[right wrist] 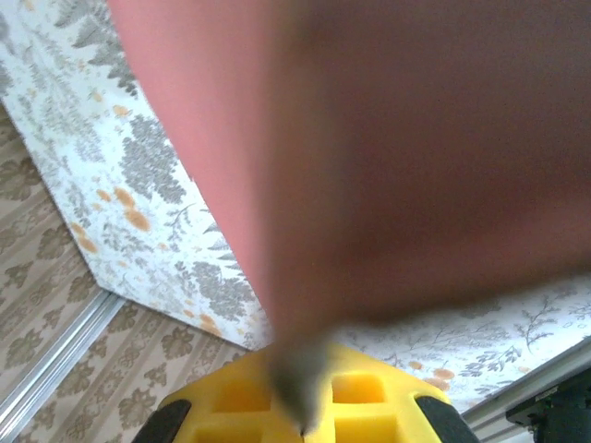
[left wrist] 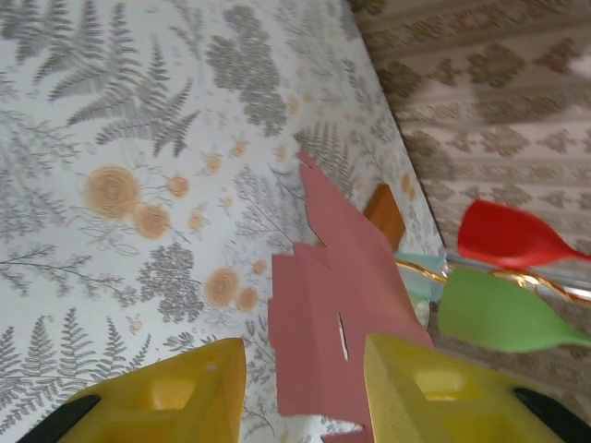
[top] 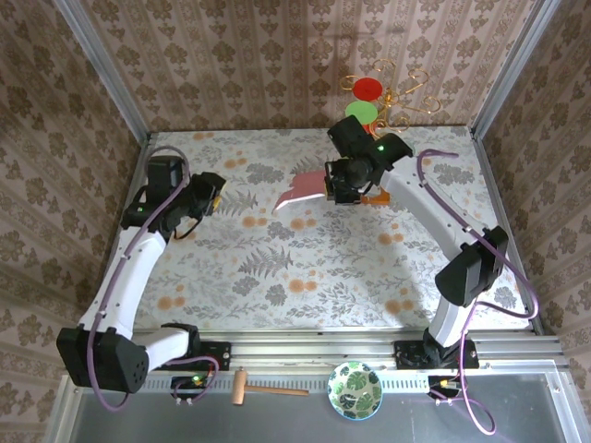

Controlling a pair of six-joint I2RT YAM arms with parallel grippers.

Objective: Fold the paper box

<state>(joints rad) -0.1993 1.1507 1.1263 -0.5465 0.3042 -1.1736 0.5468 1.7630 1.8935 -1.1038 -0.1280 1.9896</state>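
Fern-and-flower tablecloth [top: 277,268] covers the whole table, and toward its far side the right gripper [top: 331,185] has its fingers pinched tight on one edge of the paper box [top: 300,192], a pink sheet with its flaps spread, just beside an orange wooden block [top: 374,197]. Over on the other side, the left gripper [top: 212,192] hangs well apart from the box, its yellow fingers [left wrist: 185,388] partly spread with nothing between them.
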